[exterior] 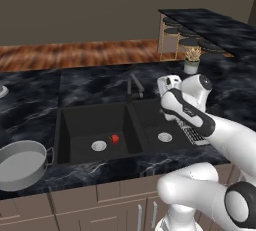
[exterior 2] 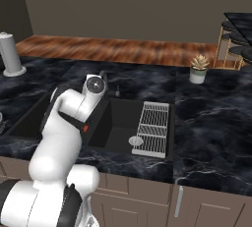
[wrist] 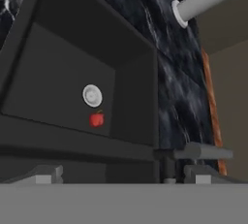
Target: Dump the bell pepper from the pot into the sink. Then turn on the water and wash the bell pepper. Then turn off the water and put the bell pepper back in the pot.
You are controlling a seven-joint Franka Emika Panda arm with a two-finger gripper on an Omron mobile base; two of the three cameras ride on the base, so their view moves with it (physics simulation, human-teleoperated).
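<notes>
While bent, arm above sink (exterior: 100, 125), gripper (exterior: 169, 82) raised

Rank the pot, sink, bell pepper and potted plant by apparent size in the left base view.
1. sink
2. pot, cut off at the frame edge
3. potted plant, farther away, so unsure
4. bell pepper

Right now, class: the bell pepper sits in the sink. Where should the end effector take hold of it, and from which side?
Grip the bell pepper across its blocky red body, coming straight down from above. It lies on the flat floor of the sink's left basin, just beside the round silver drain, and the basin walls rise on every side, so a sideways approach looks blocked.
</notes>
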